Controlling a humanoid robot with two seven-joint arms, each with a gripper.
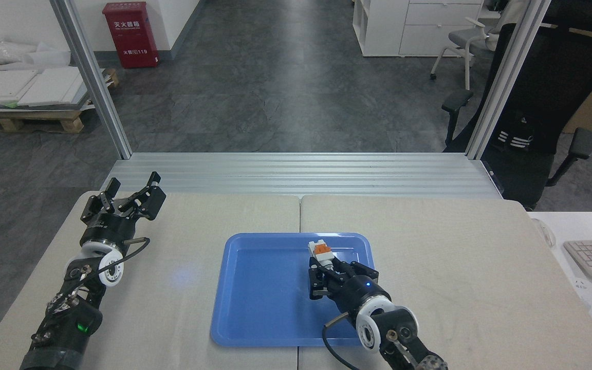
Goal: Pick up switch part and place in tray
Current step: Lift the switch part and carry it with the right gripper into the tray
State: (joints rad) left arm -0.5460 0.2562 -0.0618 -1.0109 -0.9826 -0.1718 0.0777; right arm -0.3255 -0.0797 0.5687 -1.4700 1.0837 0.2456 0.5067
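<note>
Switch carried over the tray, release pending.

The switch (320, 251) is gripped in the jaws of the right gripper (327, 267), orange end uppermost, and is held above the tray (234, 308), over its far right part. The placing step is judged to be in hand. Next, the switch should be lowered toward the tray floor and the jaws opened, well inside the rim. The left gripper (130, 198) is held still above the desk (455, 246), left of the tray, jaws spread and empty.
</note>
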